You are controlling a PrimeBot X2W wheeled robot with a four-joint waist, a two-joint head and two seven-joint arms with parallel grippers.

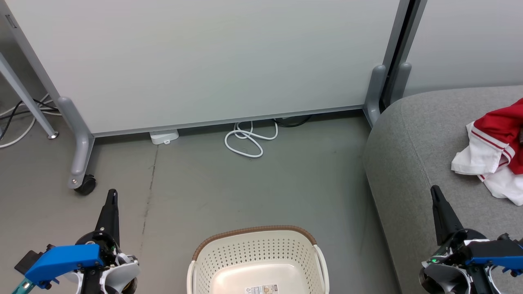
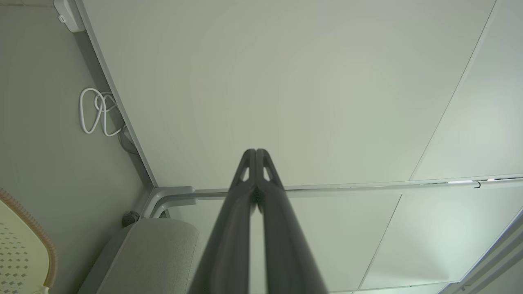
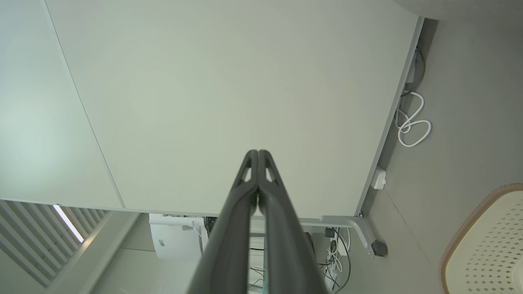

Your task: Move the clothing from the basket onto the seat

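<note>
My left hand (image 1: 111, 192) is low on the left, above the gray floor (image 1: 212, 183). Its two long dark fingers are pressed tight together, and there is nothing between them. My right hand (image 1: 434, 189) is low on the right, by the near part of the seat (image 1: 408, 155). Its fingers are pressed tight together too, and they hold nothing. Both hands point away from me, toward the big white wall (image 1: 204, 61) on the far side.

The basket (image 1: 255, 230) sits on the floor between my two hands, close to me. It is apart from both of them. I can see its smooth pale bottom with a little sticker (image 1: 263, 289) on it.

The clothes (image 1: 498, 124) lie on the seat, at the far right. They are red and white, crumpled in a soft heap. They are farther away than my right hand and do not touch it.

The seat is big and gray, and it stands just to the right of the basket. A white cord (image 1: 247, 141) lies in loops on the floor by the bottom of the wall. A small white box (image 1: 164, 136) is to its left. The wall stands on a gray leg with a black wheel (image 1: 86, 185).
</note>
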